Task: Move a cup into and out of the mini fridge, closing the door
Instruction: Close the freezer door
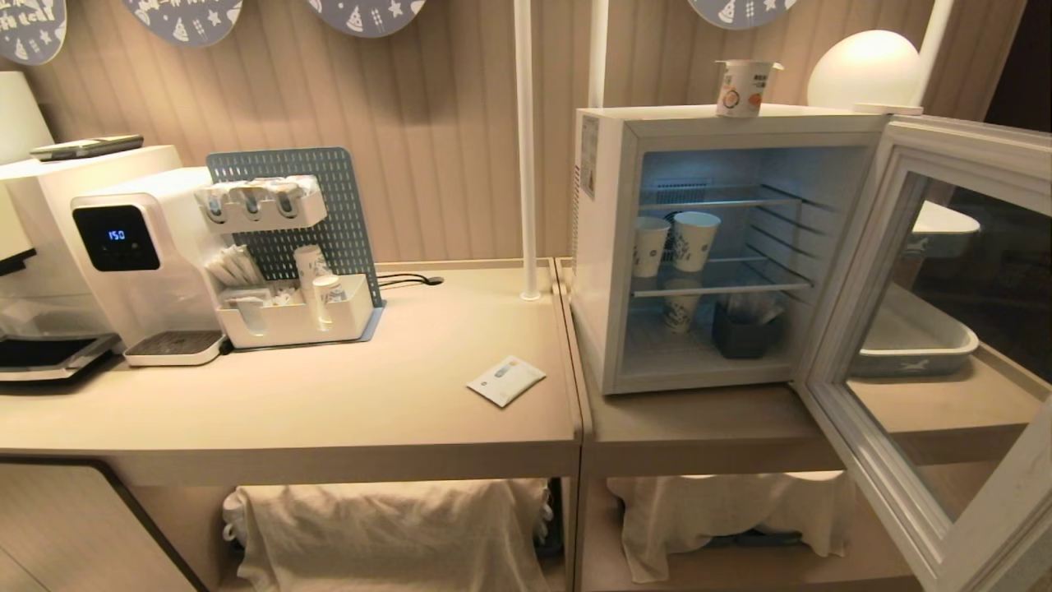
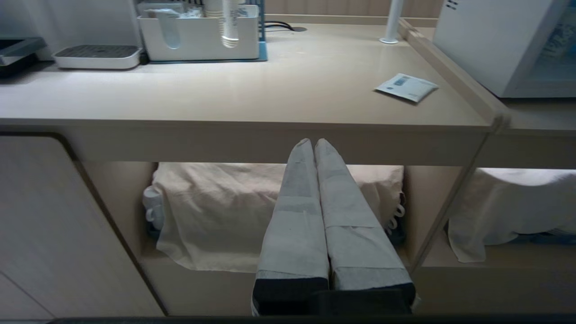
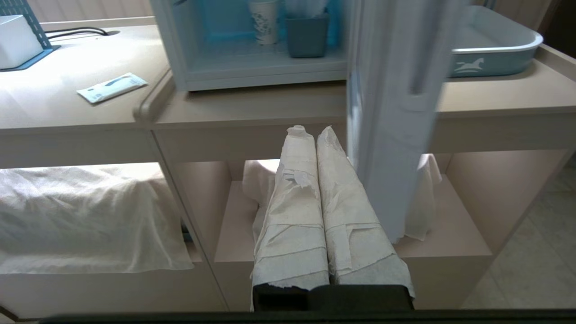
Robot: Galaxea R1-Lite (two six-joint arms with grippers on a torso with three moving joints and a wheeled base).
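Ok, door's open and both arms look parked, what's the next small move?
Probably move the whole body to the right, along the mini fridge and its open door. Both grippers, the left gripper too, sit shut and low below the counter, the door stands wide open, and the cup is on the right.

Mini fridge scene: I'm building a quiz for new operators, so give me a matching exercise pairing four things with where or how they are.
Things:
1. cup
2. door
3. flat packet
4. left gripper

States or places:
A. lying on the counter left of the fridge
B. swung wide open
C. shut, held low in front of the counter's edge
D. standing on top of the mini fridge

Pairs: 1-D, 2-B, 3-A, 4-C
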